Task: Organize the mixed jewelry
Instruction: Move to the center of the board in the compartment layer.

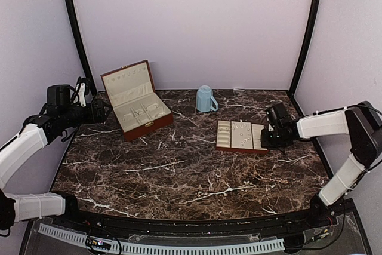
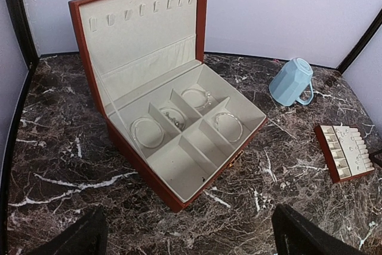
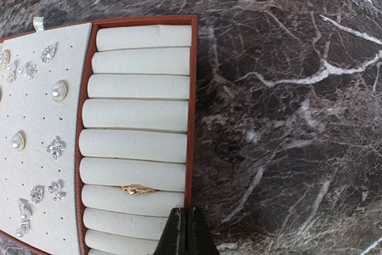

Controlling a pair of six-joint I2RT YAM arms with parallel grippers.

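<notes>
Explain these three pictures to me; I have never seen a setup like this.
Two robot arms are bolted at a marble table. One picture looks down from above; the others come from cameras on each wrist.

On the table: an open jewelry box holding bracelets, an upside-down blue mug, and a flat tray with earrings and a gold ring tucked between its rolls.

The left end effector is open and empty. The right end effector is shut over the tray's edge, seemingly gripping it.

1 jewelry box (image 2: 173,141), 4 bracelets (image 2: 147,132), 1 mug (image 2: 290,82), 1 tray (image 3: 137,129), 1 ring (image 3: 138,190).
</notes>
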